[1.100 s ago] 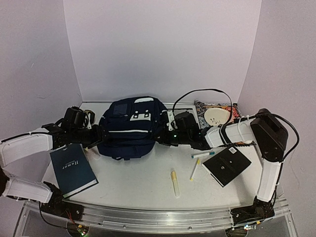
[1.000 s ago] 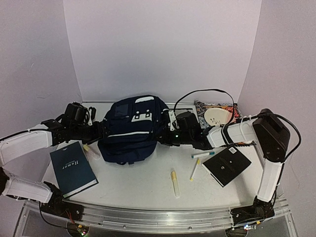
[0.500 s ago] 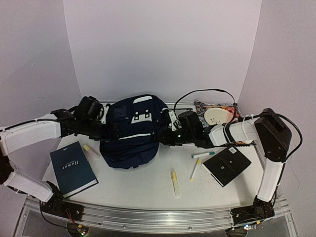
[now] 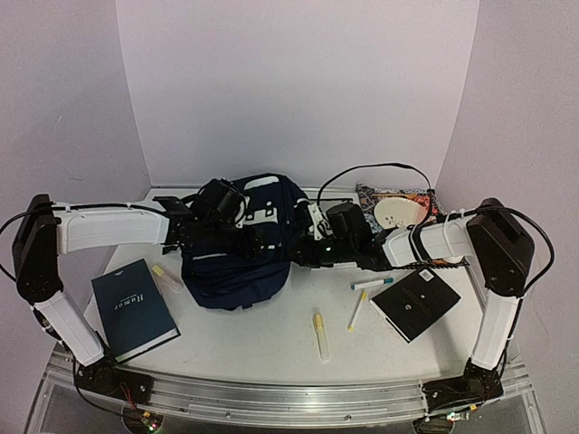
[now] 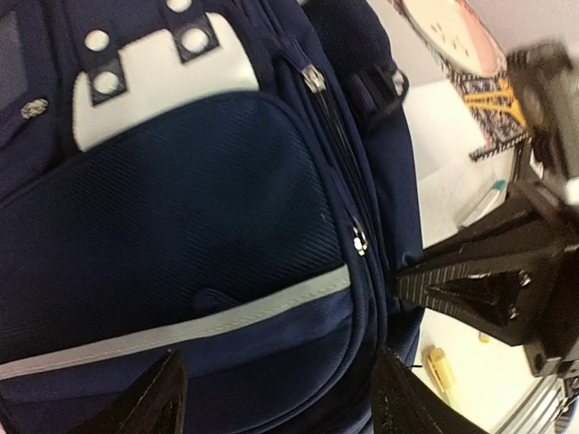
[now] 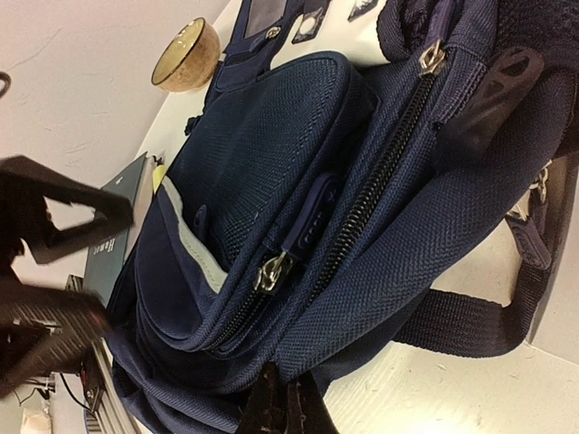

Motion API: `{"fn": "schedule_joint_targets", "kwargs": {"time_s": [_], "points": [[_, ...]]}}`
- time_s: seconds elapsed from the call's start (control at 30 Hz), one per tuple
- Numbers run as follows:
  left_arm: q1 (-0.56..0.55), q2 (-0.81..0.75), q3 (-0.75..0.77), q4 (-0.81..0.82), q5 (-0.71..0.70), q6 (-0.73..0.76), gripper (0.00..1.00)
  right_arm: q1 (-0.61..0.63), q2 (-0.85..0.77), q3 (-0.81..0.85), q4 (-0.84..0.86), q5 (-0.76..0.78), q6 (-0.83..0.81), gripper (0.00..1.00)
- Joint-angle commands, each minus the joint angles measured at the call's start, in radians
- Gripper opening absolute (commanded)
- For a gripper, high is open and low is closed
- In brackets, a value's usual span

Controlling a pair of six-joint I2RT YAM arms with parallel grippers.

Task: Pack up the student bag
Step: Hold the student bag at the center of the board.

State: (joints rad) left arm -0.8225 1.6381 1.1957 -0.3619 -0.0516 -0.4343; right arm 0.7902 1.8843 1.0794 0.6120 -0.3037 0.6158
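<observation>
1. From above, the student bag (image 4: 237, 262) stands at the back middle of the table (image 4: 271, 362), between the two arms. A dark book (image 4: 134, 310), a yellow marker (image 4: 320, 334) and a black notebook (image 4: 415, 305) lie nearer the front, apart from the bag.
2. Only the right wrist view shows a tan bowl (image 6: 185, 54) beyond the bag; both wrist views show a zip slider (image 6: 270, 271) on the bag's side. Both wrist views show the pale stripe (image 5: 181, 325) crossing the front pocket.
3. The left gripper (image 5: 282, 402) hangs over that front pocket with its fingers spread wide, holding nothing.
4. The right gripper (image 6: 286, 402) has its fingers pressed together at the bag's side, just below the zip. Whether fabric is pinched between them cannot be told.
</observation>
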Motion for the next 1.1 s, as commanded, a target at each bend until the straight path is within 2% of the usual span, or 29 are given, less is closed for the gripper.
{"fn": "schedule_joint_targets", "kwargs": {"time_s": [0.0, 0.13, 0.33, 0.67, 1.07], "points": [[-0.029, 0.034, 0.021, 0.032, -0.080, 0.071, 0.71, 0.004, -0.065, 0.057, 0.067, -0.068, -0.031, 0.00], [-0.029, 0.050, 0.015, 0.034, -0.120, 0.138, 0.71, 0.004, -0.057, 0.062, 0.066, -0.082, -0.031, 0.00], [-0.050, 0.101, 0.039, 0.035, -0.075, 0.207, 0.72, 0.004, -0.046, 0.075, 0.066, -0.105, -0.029, 0.00], [-0.082, 0.123, 0.051, 0.049, -0.042, 0.209, 0.73, 0.005, -0.040, 0.083, 0.063, -0.120, -0.028, 0.00], [-0.093, 0.020, -0.003, 0.074, 0.002, 0.194, 0.77, 0.005, -0.044, 0.083, 0.039, -0.095, -0.047, 0.00]]}}
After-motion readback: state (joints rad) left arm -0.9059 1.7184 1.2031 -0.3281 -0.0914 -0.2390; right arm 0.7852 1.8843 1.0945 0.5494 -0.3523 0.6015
